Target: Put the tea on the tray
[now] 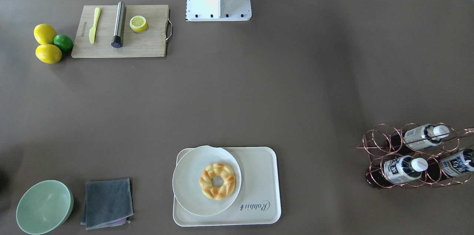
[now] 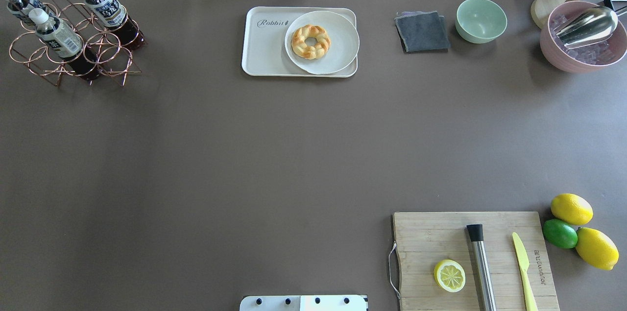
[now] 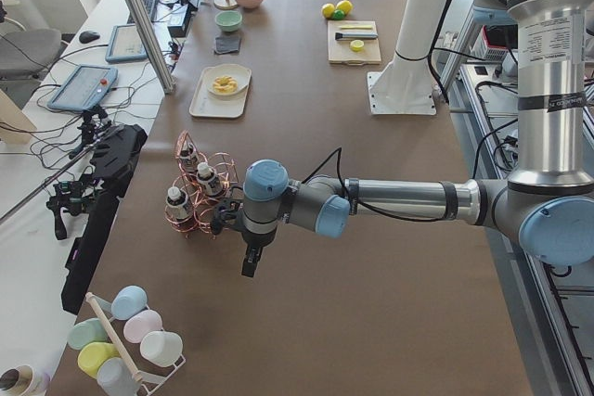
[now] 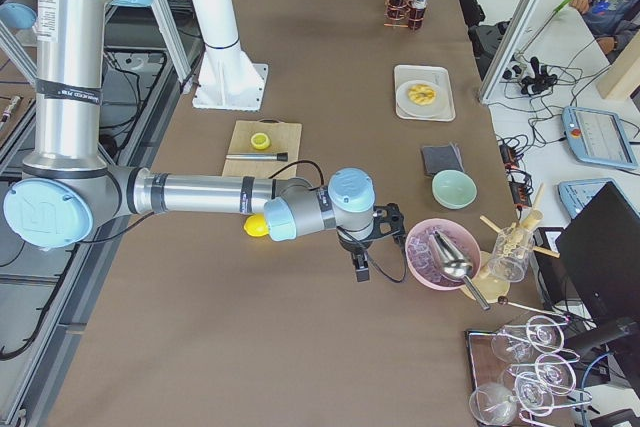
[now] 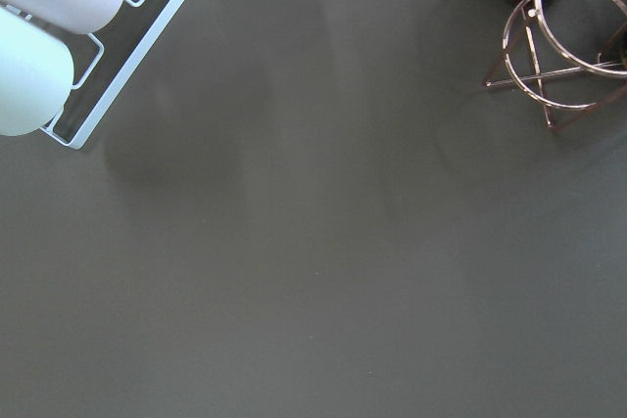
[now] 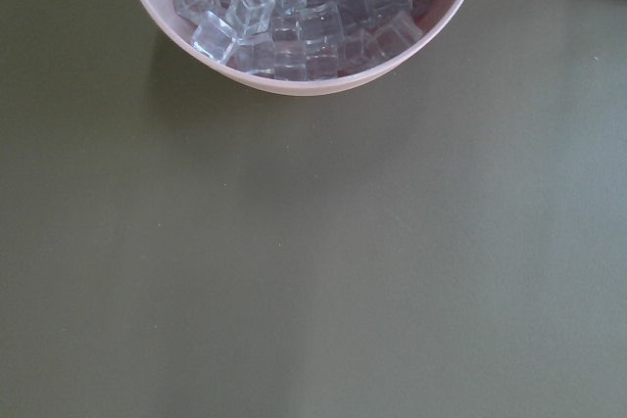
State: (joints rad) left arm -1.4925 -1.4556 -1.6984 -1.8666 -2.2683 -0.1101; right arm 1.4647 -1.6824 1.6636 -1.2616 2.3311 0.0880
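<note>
Resting in rack (image 1: 377,142): tea (image 1: 401,168); tray (image 1: 259,175) holds plate (image 1: 185,179).

The table (image 2: 245,154) is covered in a matt brown sheet. The rack (image 2: 105,49) is formed of glossy copper-toned wire; the tea (image 2: 104,7) is held in clear plastic with a printed label. The tray (image 2: 264,51) is seen as smooth matt plastic, the board (image 2: 431,237) as pale wood, the cloth (image 2: 422,32) as grey fabric, the scoop (image 2: 588,24) as polished metal.
</note>
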